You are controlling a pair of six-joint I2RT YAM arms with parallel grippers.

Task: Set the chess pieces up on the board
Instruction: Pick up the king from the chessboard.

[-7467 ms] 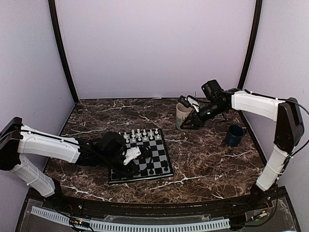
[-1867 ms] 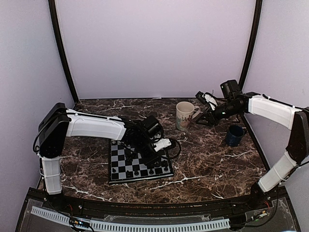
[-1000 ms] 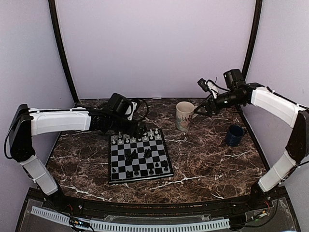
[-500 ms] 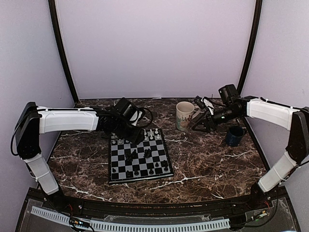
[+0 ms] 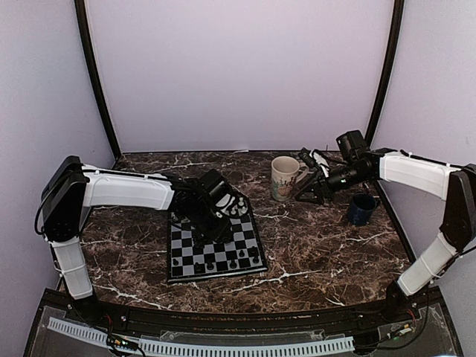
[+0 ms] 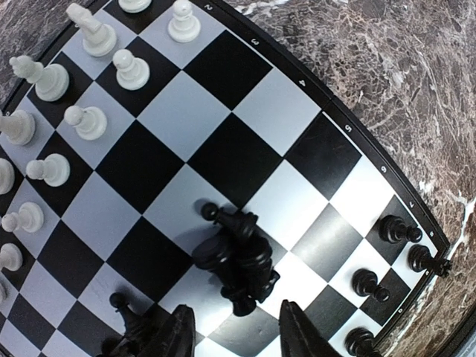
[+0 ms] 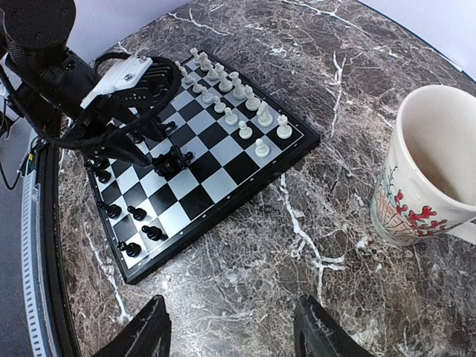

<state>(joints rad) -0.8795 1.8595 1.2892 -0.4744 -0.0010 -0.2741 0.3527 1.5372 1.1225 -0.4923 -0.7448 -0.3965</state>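
Observation:
The board lies under my left gripper. White pieces stand in rows along its far side, and black pawns stand along the near edge. A clump of black pieces lies toppled mid-board, just beyond my left fingertips. Those jaws are open with nothing between them. From above, the left gripper hovers over the board. My right gripper is open over bare marble, right of the board and beside the cream mug.
In the top view a cream mug stands at the back right of the board, with my right gripper beside it. A dark blue mug stands further right. Purple walls close in the marble table.
My left arm swung from the board's back left corner to over its middle, and its jaws are now closing. The right arm moved beside the cream mug, then held still.

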